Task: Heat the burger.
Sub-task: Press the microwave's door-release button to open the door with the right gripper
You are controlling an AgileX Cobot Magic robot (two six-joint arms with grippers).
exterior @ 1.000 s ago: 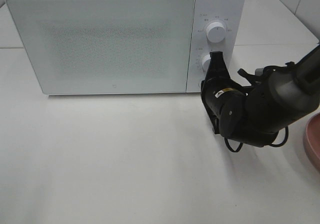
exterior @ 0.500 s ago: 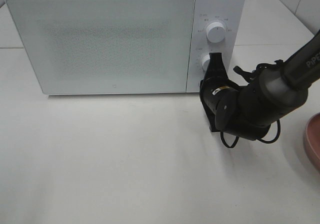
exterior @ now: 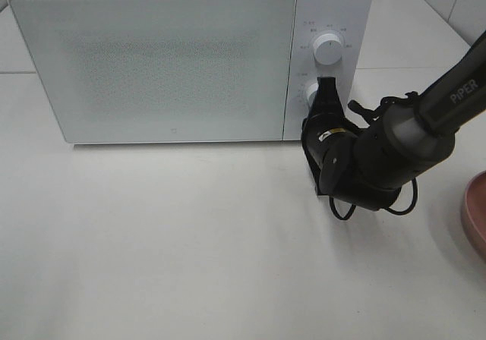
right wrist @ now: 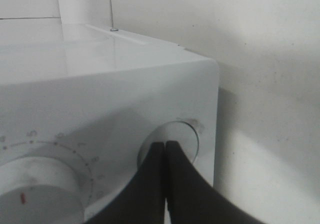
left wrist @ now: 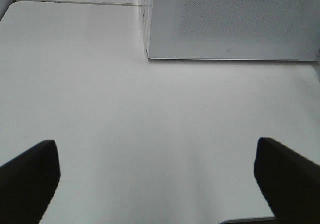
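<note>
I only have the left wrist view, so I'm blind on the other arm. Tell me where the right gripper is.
Observer: The right gripper is at the microwave's control panel.
Operator: Give me its jaws.
Observer: Shut. In the right wrist view the fingertips meet a round control beside the numbered dial.
Operator: Report the burger.
Observer: No view shows the burger. Only the rim of a pink plate shows at the far right of the high view.
</note>
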